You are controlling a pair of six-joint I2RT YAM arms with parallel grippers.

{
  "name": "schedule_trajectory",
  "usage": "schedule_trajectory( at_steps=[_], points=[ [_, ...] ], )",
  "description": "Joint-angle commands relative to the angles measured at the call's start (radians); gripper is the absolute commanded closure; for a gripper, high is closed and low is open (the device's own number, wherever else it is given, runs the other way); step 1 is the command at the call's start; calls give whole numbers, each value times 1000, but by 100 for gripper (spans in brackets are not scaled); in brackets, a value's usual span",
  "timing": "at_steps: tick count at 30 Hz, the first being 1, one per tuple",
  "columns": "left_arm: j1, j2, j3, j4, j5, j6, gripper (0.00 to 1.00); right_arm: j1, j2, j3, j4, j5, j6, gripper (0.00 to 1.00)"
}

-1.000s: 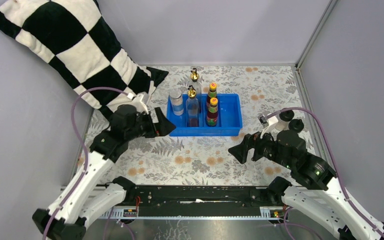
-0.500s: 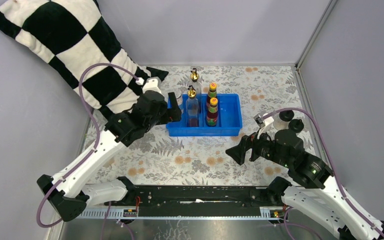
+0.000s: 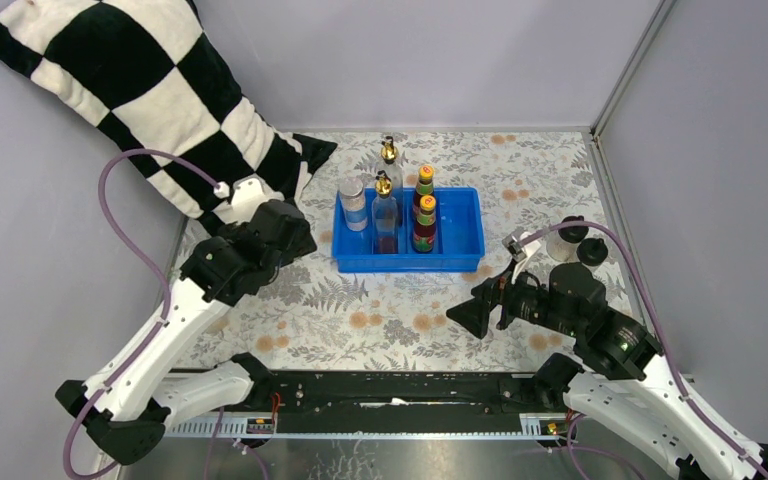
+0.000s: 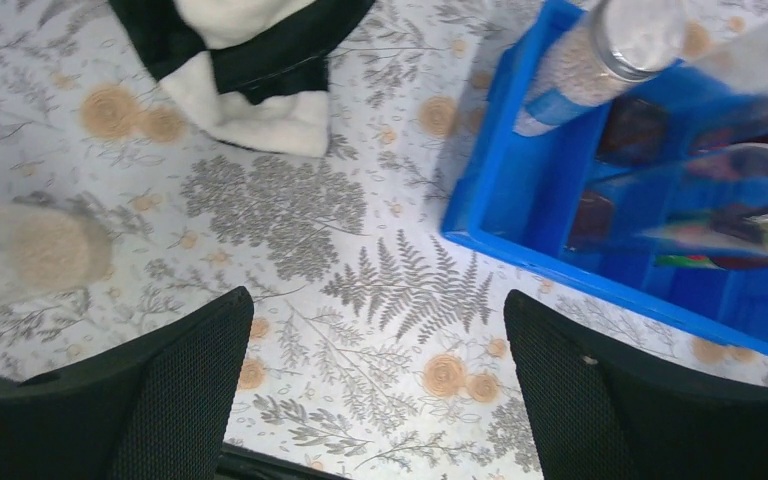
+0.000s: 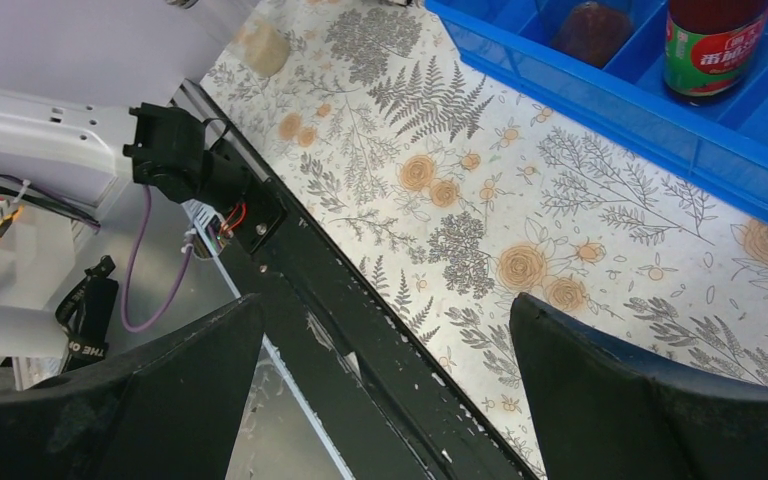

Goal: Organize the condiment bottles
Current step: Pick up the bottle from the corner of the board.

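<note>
4 of the condiment bottles are stood in the blue tray [image 3: 460, 262], which is set toward 12 o'clock on the surface [image 3: 380, 320]. A silver-lidded jar [image 3: 353, 203] is kept in the leftmost lane, a gold-spouted bottle [image 3: 385, 215] in the next, and 2 orange-capped bottles [image 3: 425, 187] in 1 row to the right of that. The shared row is judged to come from like being grouped with like, 1 kind per lane. A second gold-spouted bottle [image 3: 389, 160] is seen at the tray's 12 o'clock edge; whether it stands inside or just behind the rim cannot be told. 2 black-capped shakers [image 3: 570, 238] are stood near each other on the surface at the tray's 3 o'clock. A second jar [image 4: 35, 250], blurred, is shown at 9 o'clock in the left wrist view, on the surface and apart from the tray.

The left claw [image 4: 375, 400] is held spread wide with nothing between its fingers. It is pointed down at the surface near the tray's 8 o'clock corner, with the arm reached forward beside the pillow [image 3: 130, 100]. From this pose the second jar is judged the likely next target. The right claw [image 5: 380, 390] is likewise spread and empty. It is held raised at the tray's 5 o'clock and aimed toward 9 o'clock, with the arm folded and the shakers beyond its wrist at 1 o'clock.
</note>
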Motion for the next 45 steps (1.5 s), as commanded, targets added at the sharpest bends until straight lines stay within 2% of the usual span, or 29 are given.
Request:
schedule_trajectory(
  at_steps=[1, 9, 12, 14, 18, 24, 31, 38, 45],
  points=[
    [22, -19, -38, -93, -86, -82, 1, -3, -25, -2, 48, -60, 17, 0],
    [29, -24, -74, -244, -137, -250, 1, -3, -39, -32, 72, -122, 40, 0],
    [32, -46, -45, -359, -199, -348, 1, -3, -53, -28, 65, -132, 43, 0],
    [48, -83, -35, -380, -234, -363, 1, -3, -62, -33, 70, -135, 48, 0],
    [163, -126, -35, -381, -237, -340, 1, -3, -62, -28, 55, -139, 41, 0],
    [416, 10, -50, -381, -190, -316, 1, -3, -79, -66, 95, -139, 57, 0],
    [470, -34, -122, -381, -222, -429, 1, -3, -78, -73, 69, -140, 31, 0],
    [588, 34, -90, -372, -258, -365, 1, -2, -84, -95, 79, -156, 41, 0],
    [683, 52, -107, -281, -234, -237, 1, -3, -80, -88, 70, -154, 46, 0]
  ],
)
